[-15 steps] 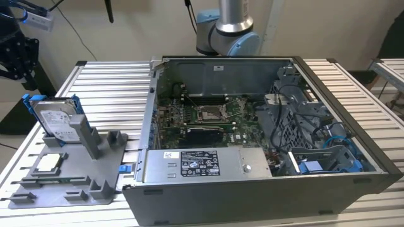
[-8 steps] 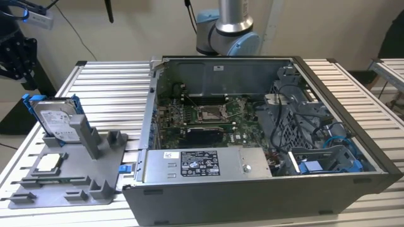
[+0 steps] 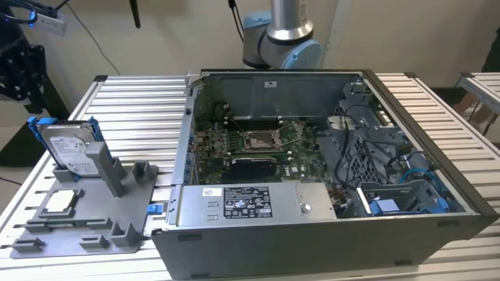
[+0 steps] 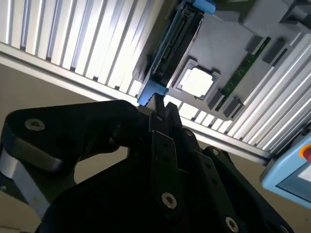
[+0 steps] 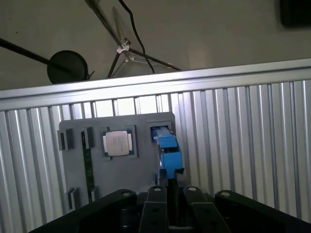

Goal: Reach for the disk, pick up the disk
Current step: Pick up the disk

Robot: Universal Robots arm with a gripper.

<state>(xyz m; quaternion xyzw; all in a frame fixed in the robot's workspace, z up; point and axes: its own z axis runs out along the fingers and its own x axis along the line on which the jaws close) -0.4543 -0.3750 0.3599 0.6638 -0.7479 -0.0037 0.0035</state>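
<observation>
Blue-framed, the disk stands on edge in its grey holder beneath the gripper, whose empty fingers have yet to straddle it squarely.

Disk: smooth silver-grey metal w/ white paper label, glossy blue plastic frame just ahead of tool. Tool matt black. Holder beneath: matt grey plastic. Bench: ribbed, shiny bare metal.

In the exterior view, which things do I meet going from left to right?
Silver-grey hard drive in blue plastic frame → small blue plastic clip → silver metal box with white label → blue plastic bracket with cables.
</observation>
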